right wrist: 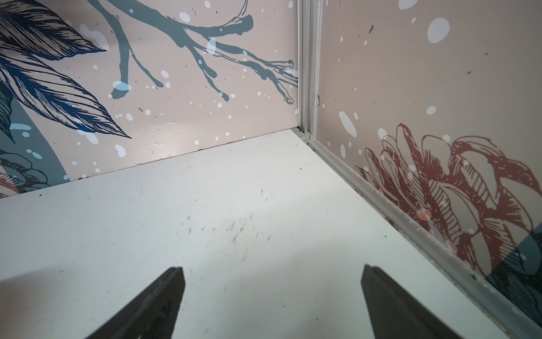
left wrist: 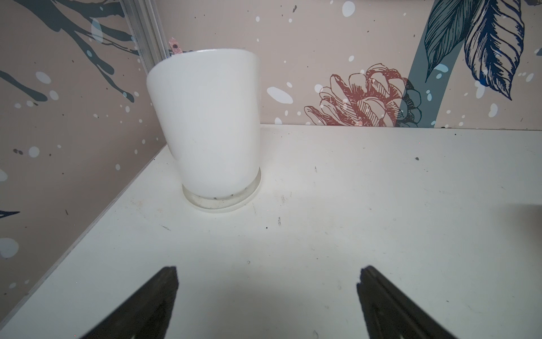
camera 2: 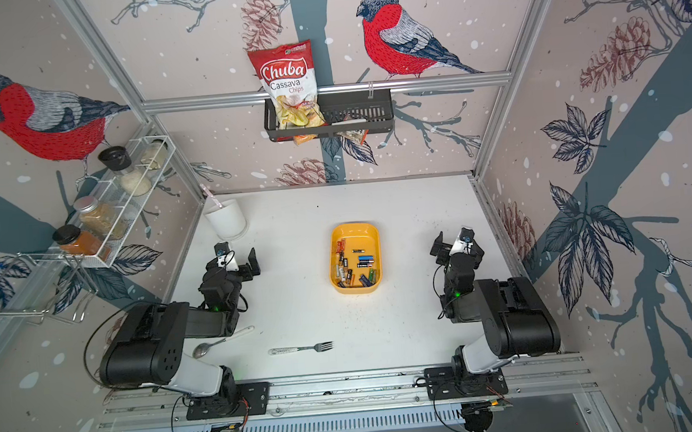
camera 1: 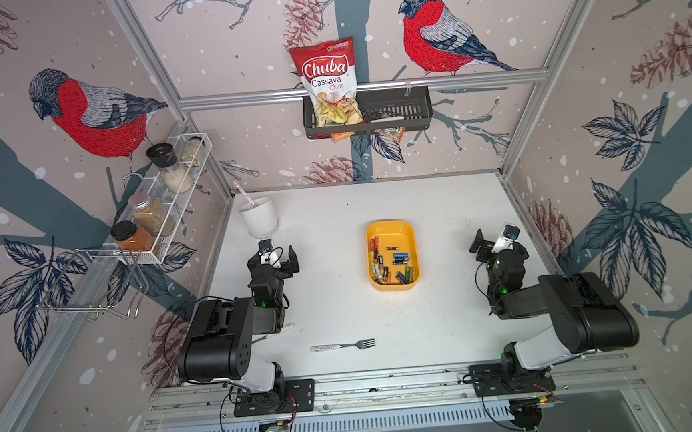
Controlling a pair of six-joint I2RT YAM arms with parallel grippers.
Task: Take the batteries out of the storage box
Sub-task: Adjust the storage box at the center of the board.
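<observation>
Batteries: all in the box, a loose scatter lying flat, thickest along one side wall and the near end. I see none out on the table.
Storage box: yellow, open-topped, sitting mid-table between the two arms, in plain sight in both top views.
Left gripper: jaws spread wide with nothing between them, low over bare table and facing the white pot in the far corner.
Right gripper: just as wide and just as empty, pointed at the opposite far corner with only bare tabletop ahead.
Why so: both arms look parked out to the flanks, which leaves the box unblocked and either arm free to go in first.
Stage: by my reading, nothing is out yet and the first reach is the job in hand.
Next move: the lone small battery near the middle looks easiest, since the fingers have room on either side of it.
Risk: round barrels roll, and those touching the wall leave little gap for a finger.
Bystanders: a fork and a spoon lie near the front, well apart from the box.
</observation>
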